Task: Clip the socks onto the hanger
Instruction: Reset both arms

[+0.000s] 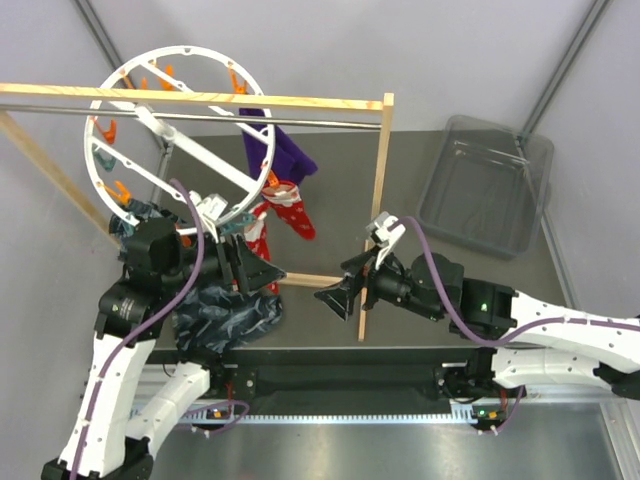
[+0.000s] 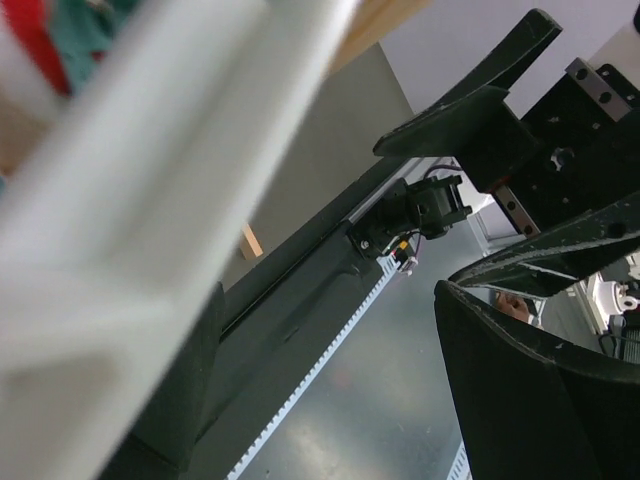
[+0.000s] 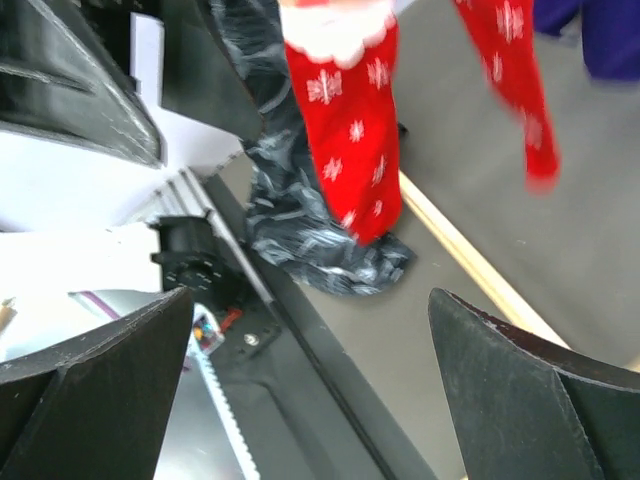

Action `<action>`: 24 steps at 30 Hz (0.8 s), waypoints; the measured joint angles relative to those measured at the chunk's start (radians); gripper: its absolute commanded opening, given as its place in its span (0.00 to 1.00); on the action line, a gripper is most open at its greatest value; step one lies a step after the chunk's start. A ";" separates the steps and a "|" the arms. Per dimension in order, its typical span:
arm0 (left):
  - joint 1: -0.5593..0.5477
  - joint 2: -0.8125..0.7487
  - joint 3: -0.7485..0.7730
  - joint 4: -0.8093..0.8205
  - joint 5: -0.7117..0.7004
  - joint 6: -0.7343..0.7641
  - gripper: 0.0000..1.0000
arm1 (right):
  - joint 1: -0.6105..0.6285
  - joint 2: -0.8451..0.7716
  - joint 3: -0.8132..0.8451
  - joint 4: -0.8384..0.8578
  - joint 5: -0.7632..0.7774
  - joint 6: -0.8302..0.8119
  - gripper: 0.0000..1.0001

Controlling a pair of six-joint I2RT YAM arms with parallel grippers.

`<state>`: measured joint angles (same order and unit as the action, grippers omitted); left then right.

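**Both grippers open and empty beside socks hanging on the drying ring**

A round white drying ring (image 1: pixel 185 48) with orange clips hangs from a wooden-framed rack (image 1: pixel 380 180) over the far left part of the tabletop. Three socks dangle from the ring's right side: a purple sock (image 1: pixel 285 150) and, below it, two red Christmas socks (image 1: pixel 290 215). They hang above the left part of the tabletop.

The left gripper (image 1: pixel 255 268) sits just beside the lower red sock, its jaws spread and holding nothing. The right gripper (image 1: pixel 340 290) hovers near the rack's upright post, jaws spread wide and also empty.

Dark patterned fabric (image 1: pixel 225 315) lies crumpled at the near left edge. A clear plastic bin (image 1: pixel 480 190) sits at the far right corner.

As I read it, this is the release after a clipping, with the socks left to hang by themselves. I can see no loose sock in any view. The next move probably calls for drawing both arms away without catching the ring or the socks.

Only the overhead view shows the whole ring and both arms. The left wrist view is mostly filled by a blurred white ring bar (image 2: pixel 150 200) very close to the lens, and shows no socks clearly. The right wrist view gives the snowflake pattern on the red socks and the fabric beneath them, framed by its own parted fingers (image 3: pixel 100 380).
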<state>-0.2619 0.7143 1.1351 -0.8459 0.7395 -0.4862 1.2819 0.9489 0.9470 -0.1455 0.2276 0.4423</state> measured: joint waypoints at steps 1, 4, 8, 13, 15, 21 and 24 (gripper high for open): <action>0.000 -0.013 -0.021 0.028 0.005 -0.014 0.89 | 0.000 -0.013 -0.013 -0.002 0.008 -0.013 1.00; -0.001 -0.057 -0.072 0.114 0.018 -0.052 0.89 | 0.000 -0.027 -0.039 -0.029 0.042 -0.045 1.00; -0.002 -0.124 -0.091 0.223 0.054 -0.088 0.89 | 0.000 -0.023 -0.043 -0.082 0.077 -0.062 1.00; -0.002 -0.210 -0.091 0.318 0.079 -0.092 0.89 | 0.000 -0.026 -0.044 -0.133 0.122 -0.055 1.00; -0.002 -0.240 -0.090 0.332 0.085 -0.090 0.89 | 0.000 -0.033 -0.050 -0.135 0.133 -0.050 1.00; -0.002 -0.303 -0.054 0.301 0.111 -0.063 0.90 | 0.000 -0.066 -0.050 -0.151 0.170 -0.037 1.00; -0.002 -0.320 -0.029 0.291 0.127 -0.049 0.90 | 0.000 -0.072 -0.049 -0.173 0.183 -0.030 1.00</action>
<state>-0.2634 0.3943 1.1057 -0.5549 0.8661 -0.5354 1.2819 0.8768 0.8978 -0.3183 0.4103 0.4126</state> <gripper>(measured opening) 0.900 0.996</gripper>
